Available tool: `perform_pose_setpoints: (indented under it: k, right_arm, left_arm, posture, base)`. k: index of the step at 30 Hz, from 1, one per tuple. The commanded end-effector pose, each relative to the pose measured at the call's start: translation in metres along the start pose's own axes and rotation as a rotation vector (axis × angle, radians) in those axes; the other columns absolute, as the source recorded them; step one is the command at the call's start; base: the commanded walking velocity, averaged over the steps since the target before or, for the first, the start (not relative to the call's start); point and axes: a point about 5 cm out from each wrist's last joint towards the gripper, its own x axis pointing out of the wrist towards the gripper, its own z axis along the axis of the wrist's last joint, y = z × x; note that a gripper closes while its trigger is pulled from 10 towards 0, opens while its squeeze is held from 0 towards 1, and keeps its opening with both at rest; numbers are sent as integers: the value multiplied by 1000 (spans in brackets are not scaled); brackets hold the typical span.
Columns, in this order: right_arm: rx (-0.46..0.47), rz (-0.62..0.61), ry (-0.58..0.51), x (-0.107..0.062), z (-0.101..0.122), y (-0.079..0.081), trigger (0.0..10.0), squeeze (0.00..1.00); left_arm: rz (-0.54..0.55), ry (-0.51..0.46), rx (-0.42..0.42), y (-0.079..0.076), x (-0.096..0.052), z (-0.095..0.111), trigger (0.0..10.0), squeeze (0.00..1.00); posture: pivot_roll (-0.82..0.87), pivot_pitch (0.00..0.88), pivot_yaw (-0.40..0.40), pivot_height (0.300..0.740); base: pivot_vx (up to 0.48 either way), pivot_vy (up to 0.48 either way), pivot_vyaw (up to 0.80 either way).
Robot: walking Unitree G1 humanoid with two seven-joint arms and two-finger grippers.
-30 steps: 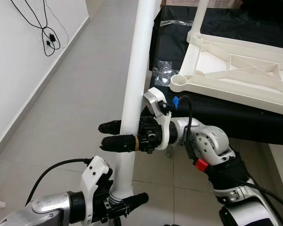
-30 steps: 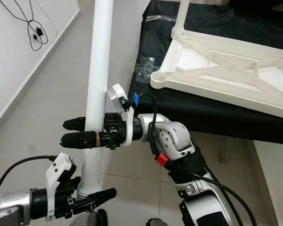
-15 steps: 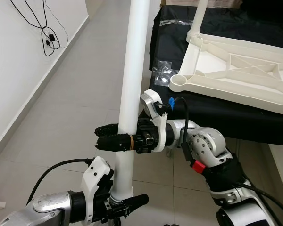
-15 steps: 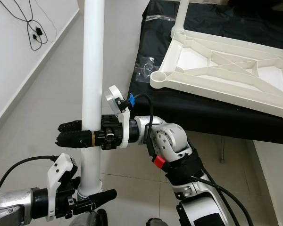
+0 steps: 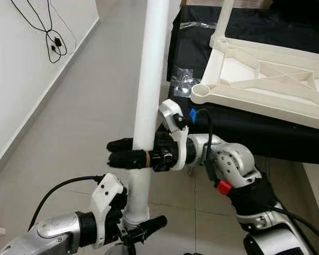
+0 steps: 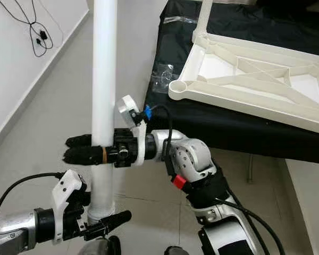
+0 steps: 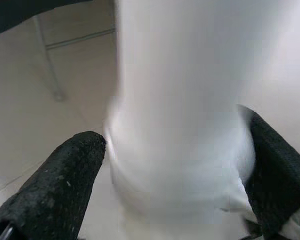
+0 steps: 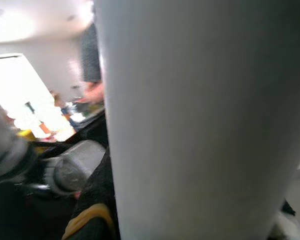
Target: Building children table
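Centre-left of the frame, both the right gripper (image 5: 128, 154) at mid-length and the left gripper (image 5: 143, 226) at the foot clamp an upright white table leg (image 5: 149, 90), likely light, stiff, slippery plastic, beside the upturned tabletop (image 5: 266, 79).

2 grippers (image 5: 128, 153) (image 5: 143, 229), 1 loose table leg (image 5: 151, 74), 1 tabletop (image 5: 266, 79), several cables (image 5: 50, 32).

Over the last second the right gripper (image 5: 128, 152) has closed its two black fingers from a spread stance onto the tall white plastic table leg (image 5: 149, 95), which now stands nearer upright, less tilted.
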Motion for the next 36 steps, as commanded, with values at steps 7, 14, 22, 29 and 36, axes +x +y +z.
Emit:
perform_pose_setpoints:
  k: [7,14,22,29,36]
  right_arm:
    - [-158,-429,-45,-66,27,-35,0,0]
    - [-358,-988,-190,-97,54,-53,0,0]
    - [-611,-1332,-396,-101,75,-32,10000,0]
    - [-642,-1385,-412,-89,68,-32,10000,0]
    - [-659,-1394,-405,-70,57,-30,10000,0]
  left_arm:
    - [210,-12,-23,8,-19,-14,10000,0]
    - [504,-119,27,26,-16,-9,10000,0]
    - [750,-399,149,32,4,50,10000,0]
    - [846,-469,222,37,11,70,10000,0]
    - [892,-511,265,41,15,82,10000,0]
  posture:
    - [121,147,-47,740]
    - [114,121,-47,740]
    - [111,100,-46,740]
    - [108,93,-49,740]
    - [107,93,-52,740]
  base:
    - [0,0,0]
    - [0,0,0]
    - [0,0,0]
    - [0,0,-753]
    - [122,0,0]
